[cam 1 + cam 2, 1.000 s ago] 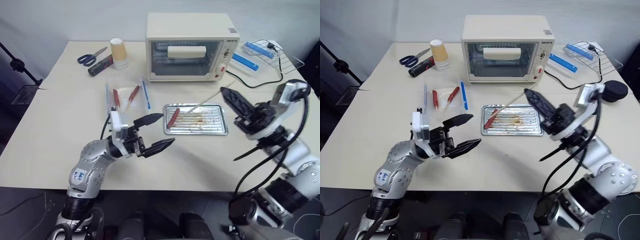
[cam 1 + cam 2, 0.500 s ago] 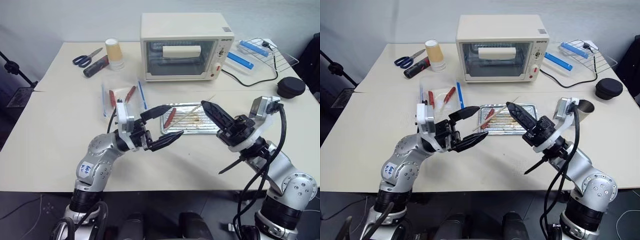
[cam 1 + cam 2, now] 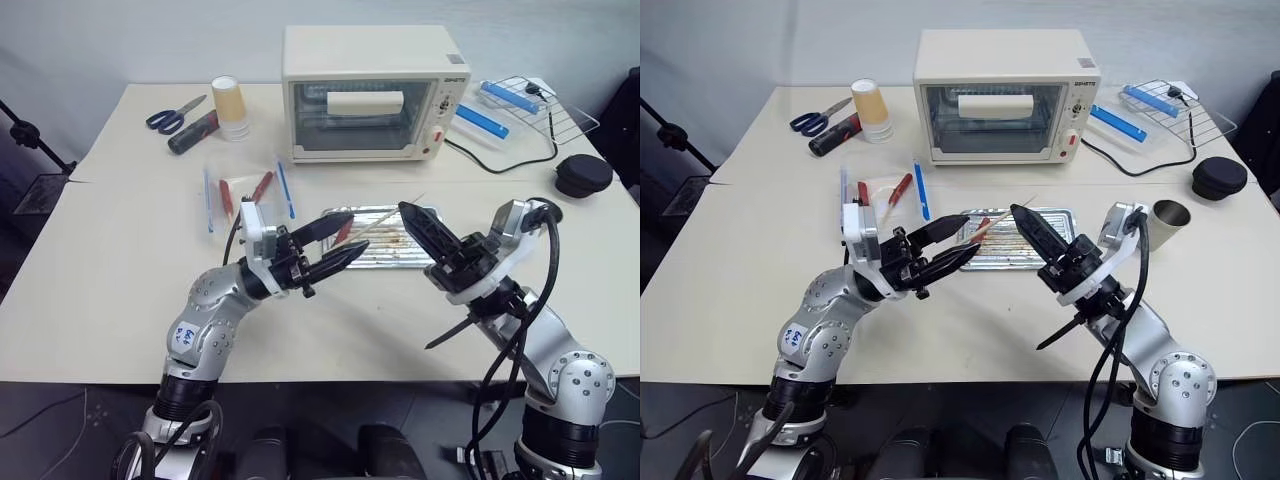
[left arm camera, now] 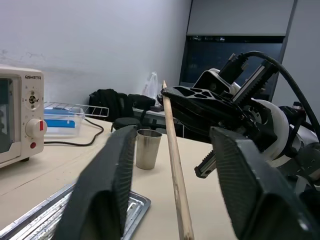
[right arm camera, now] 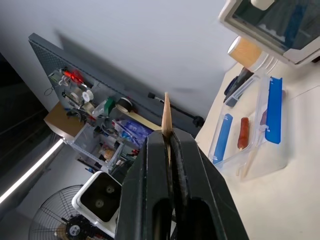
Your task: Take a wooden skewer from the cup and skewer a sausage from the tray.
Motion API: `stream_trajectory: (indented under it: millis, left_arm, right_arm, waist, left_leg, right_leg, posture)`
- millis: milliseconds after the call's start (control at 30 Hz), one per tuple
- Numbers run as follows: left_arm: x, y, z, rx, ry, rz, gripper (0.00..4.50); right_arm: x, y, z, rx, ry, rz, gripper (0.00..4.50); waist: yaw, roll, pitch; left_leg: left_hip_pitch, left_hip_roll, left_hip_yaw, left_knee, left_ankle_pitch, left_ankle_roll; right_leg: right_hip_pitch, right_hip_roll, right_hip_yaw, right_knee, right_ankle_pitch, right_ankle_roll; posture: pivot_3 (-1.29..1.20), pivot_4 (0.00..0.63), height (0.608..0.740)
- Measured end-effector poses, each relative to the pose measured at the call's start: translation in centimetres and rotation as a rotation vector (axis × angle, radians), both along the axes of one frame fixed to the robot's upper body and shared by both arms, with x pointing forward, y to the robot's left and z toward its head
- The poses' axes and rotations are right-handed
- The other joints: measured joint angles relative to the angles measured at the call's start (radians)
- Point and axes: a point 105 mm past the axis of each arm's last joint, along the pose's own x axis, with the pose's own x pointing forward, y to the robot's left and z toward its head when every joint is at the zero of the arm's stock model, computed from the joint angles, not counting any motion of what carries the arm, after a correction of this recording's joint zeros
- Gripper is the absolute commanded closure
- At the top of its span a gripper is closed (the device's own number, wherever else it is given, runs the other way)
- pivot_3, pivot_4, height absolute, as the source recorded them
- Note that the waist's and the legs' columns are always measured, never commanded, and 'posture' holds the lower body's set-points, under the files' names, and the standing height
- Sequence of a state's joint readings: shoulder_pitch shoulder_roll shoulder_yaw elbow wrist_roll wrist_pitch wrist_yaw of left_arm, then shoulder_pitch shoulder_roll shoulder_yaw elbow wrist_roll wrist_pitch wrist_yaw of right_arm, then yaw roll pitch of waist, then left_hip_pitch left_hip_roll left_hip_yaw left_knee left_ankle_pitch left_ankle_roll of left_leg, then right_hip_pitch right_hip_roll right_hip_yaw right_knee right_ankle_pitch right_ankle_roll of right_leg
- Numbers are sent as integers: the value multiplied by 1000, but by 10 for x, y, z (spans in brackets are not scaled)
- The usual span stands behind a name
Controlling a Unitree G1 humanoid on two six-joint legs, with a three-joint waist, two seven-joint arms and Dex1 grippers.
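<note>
Tabletop of smooth pale beige (image 3: 120, 260) is spreading wide beneath both pincers, its near edge running just below them. The right pincer (image 3: 405, 208), two black ridged fingers, is pressing together on the thin, straight, pale tan wooden skewer (image 4: 172, 150), whose pointed end is poking out past its tips. The left pincer (image 3: 360, 231) is facing it, fingers standing apart on either side of the stick with a gap on each side. Just beyond both pincers the shiny ridged rectangular silver tray (image 3: 420, 212) is lying, with the slim, smooth dark red sausage (image 3: 983, 225) resting in its end behind the left pincer's upper finger. The plain tapered grey metal cup (image 3: 1167, 222) is standing upright beyond the right wrist, well apart from the tray.
</note>
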State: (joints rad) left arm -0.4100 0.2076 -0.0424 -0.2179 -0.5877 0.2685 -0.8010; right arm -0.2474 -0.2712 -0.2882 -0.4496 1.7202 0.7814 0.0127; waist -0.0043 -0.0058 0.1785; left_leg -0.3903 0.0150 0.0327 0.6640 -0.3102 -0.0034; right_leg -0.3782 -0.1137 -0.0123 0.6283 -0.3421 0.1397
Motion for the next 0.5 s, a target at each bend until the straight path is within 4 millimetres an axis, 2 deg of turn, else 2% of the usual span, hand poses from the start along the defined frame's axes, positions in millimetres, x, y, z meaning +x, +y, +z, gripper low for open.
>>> stream_trajectory:
  millis: [167, 400, 500]
  left_arm:
    - [1, 0, 1, -2, -4, 2, 4459]
    - [2, 1, 1, -6, 0, 13, 4459]
    - [3, 0, 1, -14, 2, 17, 4500]
  right_arm:
    - [1, 0, 1, 18, -7, -8, 4500]
    - [0, 0, 0, 35, 3, -2, 4500]
    - [-1, 0, 2, 60, 10, 13, 3771]
  waist:
    - [1, 0, 0]
    - [1, 0, 0]
    - [1, 0, 0]
  left_leg:
    - [0, 0, 0, 0, 0, 0]
    - [0, 0, 0, 0, 0, 0]
    - [0, 0, 0, 0, 0, 0]
  right_leg:
    - [0, 0, 0, 0, 0, 0]
    - [0, 0, 0, -1, 0, 0]
    - [0, 0, 0, -1, 0, 0]
  posture:
    - [0, 150, 740]
    - [0, 150, 740]
    - [0, 150, 740]
